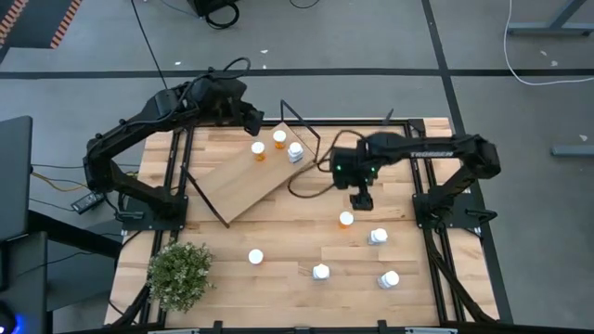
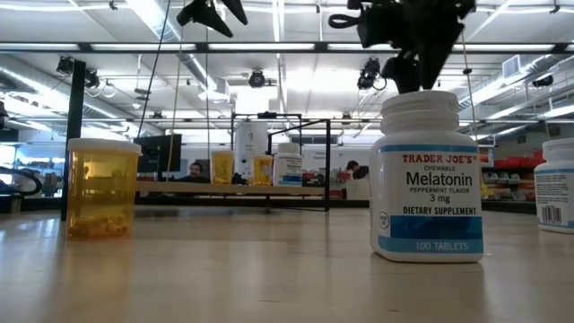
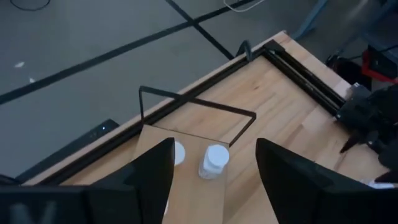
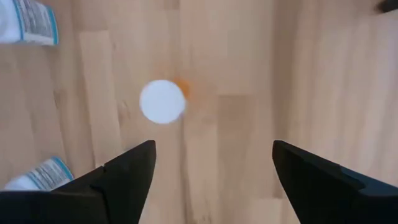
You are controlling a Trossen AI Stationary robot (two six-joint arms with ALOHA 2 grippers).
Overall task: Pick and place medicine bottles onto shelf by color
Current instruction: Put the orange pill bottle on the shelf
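Bottles sit in two groups: three on the shelf [image 1: 246, 181] and five on the bare desk [image 1: 297, 237]. The shelf, a light-wood board on thin black wire legs, lies angled across the far left part of the desk. On its far end stand two orange bottles [image 1: 259, 151] side by side and, just right of them, a white bottle [image 1: 295, 152] near the corner.

The left gripper [image 1: 252, 119] hangs above the far edge of the shelf, just beyond those bottles; its wrist view shows its fingers [image 3: 146, 171] apart with nothing between them, looking down on the white bottle [image 3: 213, 160] and a neighbouring cap.

The right gripper [image 1: 361, 199] hovers over the middle of the desk, just beyond an orange bottle with a white cap [image 1: 346, 220]. Its fingers [image 4: 127, 171] stand wide apart and empty, and the cap [image 4: 162, 101] shows ahead of them.

Nearer the front, a white bottle [image 1: 378, 237] stands right of that orange one, two more white bottles [image 1: 320, 272] [image 1: 389, 278] stand along the front, and one orange bottle [image 1: 255, 257] stands alone toward the left. A small green plant [image 1: 179, 274] sits at the front left corner
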